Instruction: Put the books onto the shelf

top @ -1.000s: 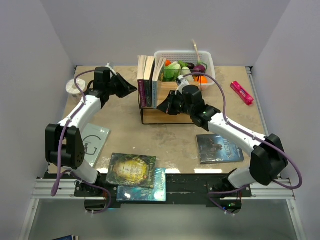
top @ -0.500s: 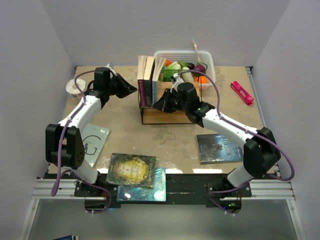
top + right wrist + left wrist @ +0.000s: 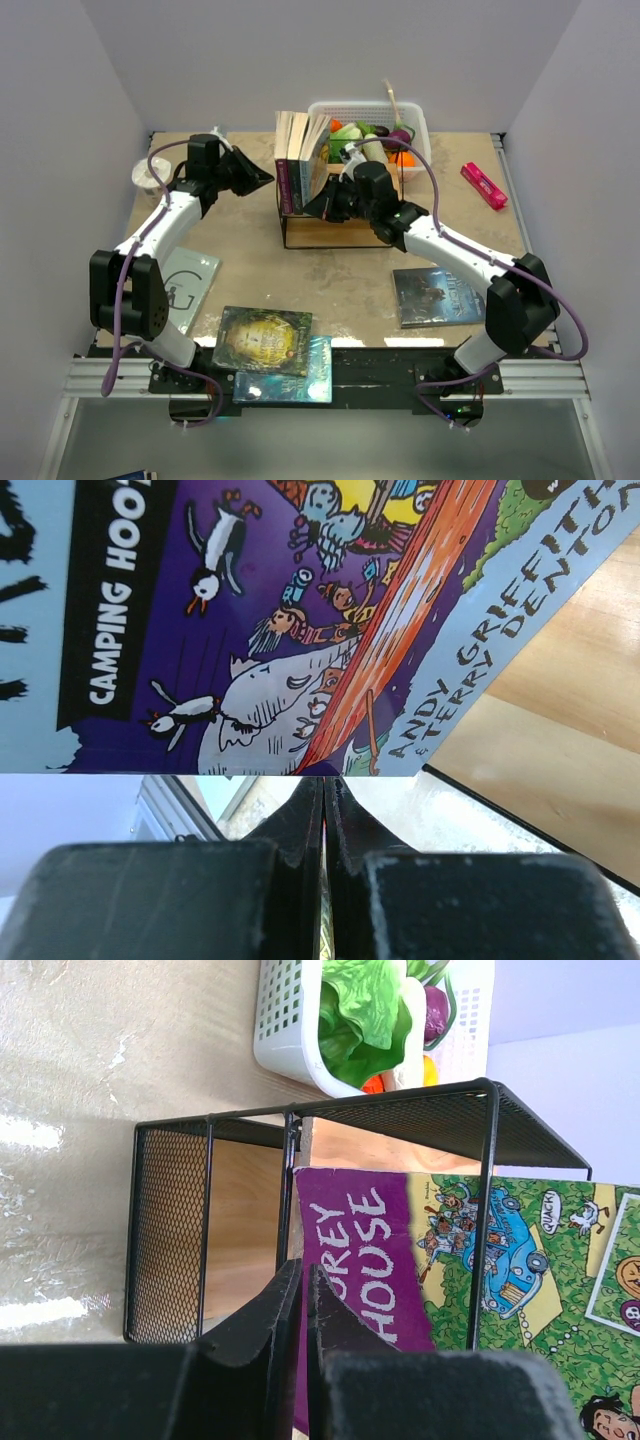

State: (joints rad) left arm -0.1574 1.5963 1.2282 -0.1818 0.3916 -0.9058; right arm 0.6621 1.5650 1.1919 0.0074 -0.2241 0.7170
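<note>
Three books (image 3: 297,160) stand in the left end of the shelf (image 3: 340,236), the rightmost one leaning right. My right gripper (image 3: 310,208) is shut, and in the right wrist view its tips (image 3: 323,780) press against that book's purple cartoon cover (image 3: 250,630). My left gripper (image 3: 268,178) is shut and empty, just outside the shelf's left side. In the left wrist view it (image 3: 303,1272) points at the purple cover (image 3: 350,1250) behind the wire frame (image 3: 170,1230). More books lie flat on the table: a dark blue-grey one (image 3: 440,295), a green-gold one (image 3: 262,340), a teal-blue one (image 3: 305,378) under it.
A white basket (image 3: 420,115) of vegetables stands right behind the shelf. A pink oblong object (image 3: 483,185) lies at the far right. A small cup (image 3: 146,175) sits at the left edge, and a pale grey book (image 3: 190,283) lies near the left arm.
My right arm has swung left and slightly back, bringing its shut gripper from the middle of the shelf against the leaning book. The left arm has not moved.
</note>
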